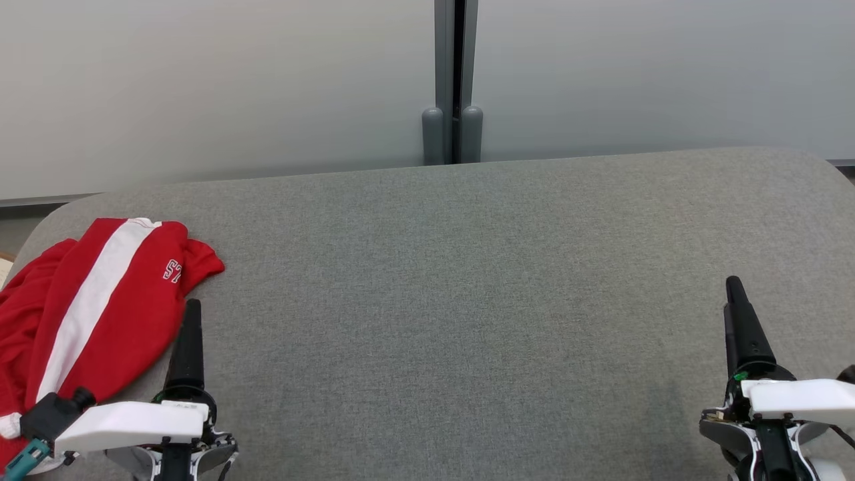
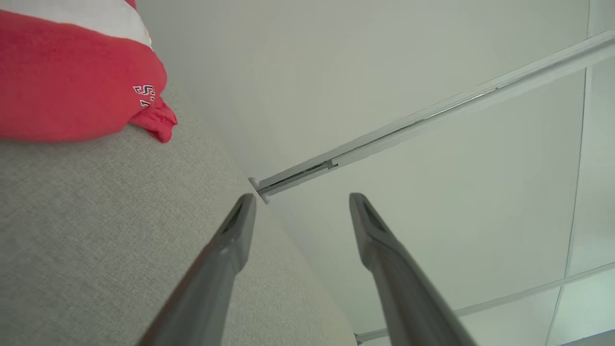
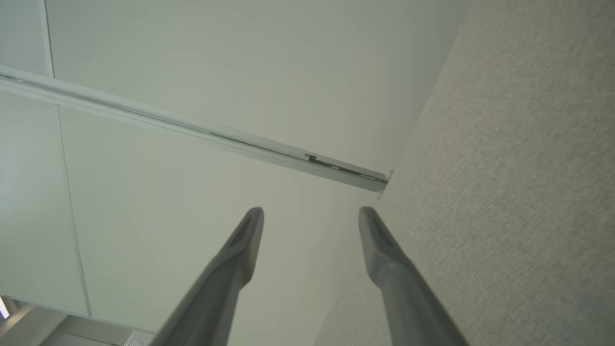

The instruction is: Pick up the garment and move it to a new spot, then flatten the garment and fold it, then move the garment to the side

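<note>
- The red garment [image 1: 100, 314] with a white stripe lies bunched at the counter's [image 1: 467, 300] left edge, toward the near corner.
- The left jaws stand spread and empty, just beside the garment's right side.
- The right jaws stand spread and empty near the counter's right edge.

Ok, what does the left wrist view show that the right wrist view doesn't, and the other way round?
Left wrist view: the red garment with its white stripe and lettering, lying on the grey surface, apart from the left tool, whose fingers stand open.
Right wrist view: the right tool, also open, with nothing between its fingers.
Shared: the grey surface, the pale wall and the rail running across it.
</note>
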